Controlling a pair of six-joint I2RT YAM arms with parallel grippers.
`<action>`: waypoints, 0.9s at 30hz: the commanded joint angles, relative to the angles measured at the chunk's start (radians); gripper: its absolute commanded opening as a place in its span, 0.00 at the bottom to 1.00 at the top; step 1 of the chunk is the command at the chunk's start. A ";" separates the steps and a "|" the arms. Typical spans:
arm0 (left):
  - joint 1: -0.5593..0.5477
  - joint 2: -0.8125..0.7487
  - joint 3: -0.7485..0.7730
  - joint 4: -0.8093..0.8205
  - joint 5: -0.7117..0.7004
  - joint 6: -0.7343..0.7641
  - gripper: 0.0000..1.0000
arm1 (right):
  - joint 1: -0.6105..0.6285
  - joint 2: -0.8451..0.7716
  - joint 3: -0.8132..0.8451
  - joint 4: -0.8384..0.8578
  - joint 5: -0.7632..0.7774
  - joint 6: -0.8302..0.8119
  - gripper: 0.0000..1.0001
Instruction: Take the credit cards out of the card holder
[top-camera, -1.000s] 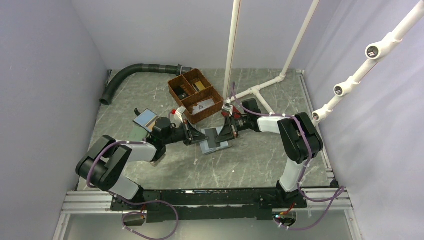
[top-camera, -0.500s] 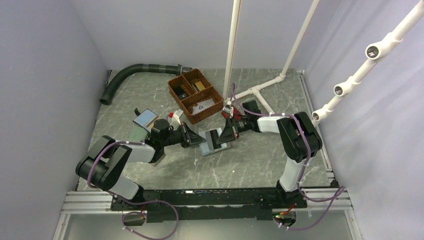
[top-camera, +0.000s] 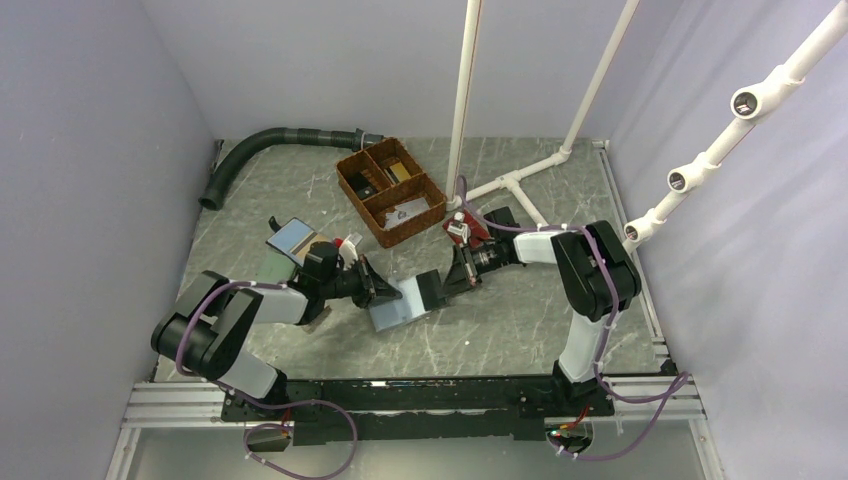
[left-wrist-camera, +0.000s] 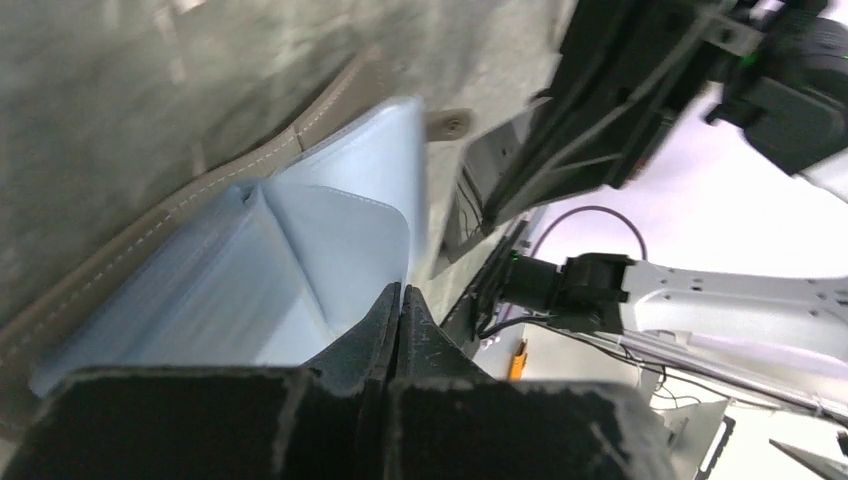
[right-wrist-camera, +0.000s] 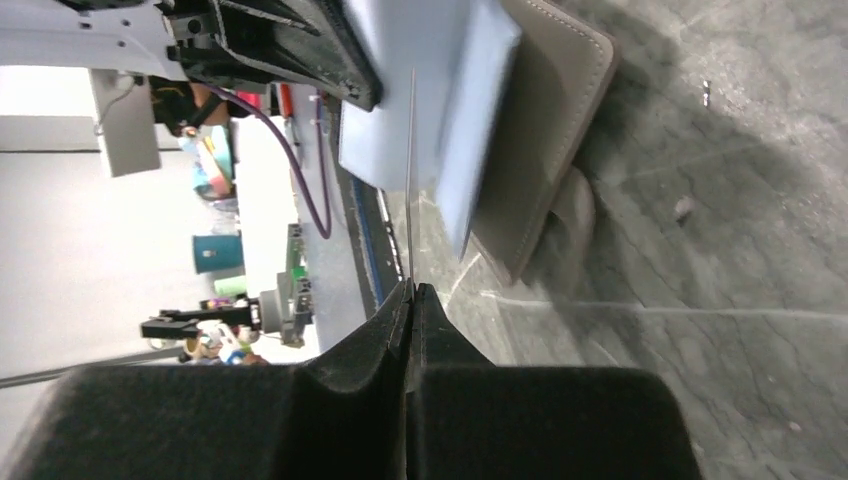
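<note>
The card holder (top-camera: 398, 312) lies open in mid-table, light blue inside (left-wrist-camera: 300, 250) with a taupe stitched rim (right-wrist-camera: 545, 130). My left gripper (top-camera: 383, 293) is shut on the edge of its blue flap, jaws pressed together (left-wrist-camera: 400, 292). My right gripper (top-camera: 452, 280) is shut (right-wrist-camera: 411, 287) on a thin credit card (right-wrist-camera: 411, 180), seen edge-on in the right wrist view. From above the card (top-camera: 432, 290) is a dark rectangle at the holder's right end. Whether its far end still sits in a slot I cannot tell.
A brown wicker basket (top-camera: 390, 190) with small items stands behind the grippers. A blue wallet with a tan panel (top-camera: 292, 237) lies at the left and a red wallet (top-camera: 468, 230) by the right arm. A black hose (top-camera: 270, 140) and white pipes (top-camera: 505, 185) lie further back.
The left gripper has drawn back toward the near left, dragging the holder with it. The right gripper has shut on the card and stayed to the right, so card and holder have slid apart.
</note>
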 joint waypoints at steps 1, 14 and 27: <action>0.004 -0.038 0.074 -0.258 -0.052 0.110 0.03 | -0.005 -0.079 0.037 -0.089 0.049 -0.151 0.00; 0.004 -0.178 0.272 -0.901 -0.256 0.275 0.32 | 0.007 -0.187 0.145 -0.497 0.039 -0.689 0.00; 0.066 -0.601 0.252 -0.886 -0.378 0.298 0.95 | 0.011 -0.214 0.204 -0.697 0.075 -0.931 0.00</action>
